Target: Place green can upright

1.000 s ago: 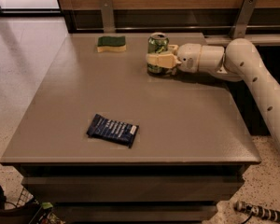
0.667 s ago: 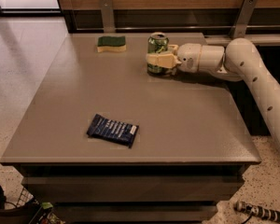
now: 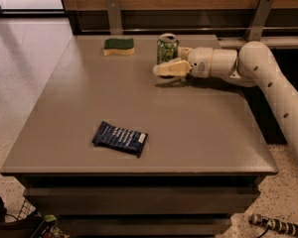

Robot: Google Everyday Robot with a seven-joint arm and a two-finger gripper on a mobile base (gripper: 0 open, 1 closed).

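The green can stands upright on the table near its far edge, silver top up. My gripper reaches in from the right at table height and straddles the can's lower part. The near finger lies in front of the can with a small gap to it. The far finger is mostly hidden behind the can. The fingers look open around the can.
A green-and-yellow sponge lies at the far left of the table. A dark blue snack bag lies near the front. My white arm spans the table's right side. Metal posts and a wooden wall stand behind.
The near finger has moved slightly away from the can toward the camera, showing more of the can's body. The can stays upright in place.
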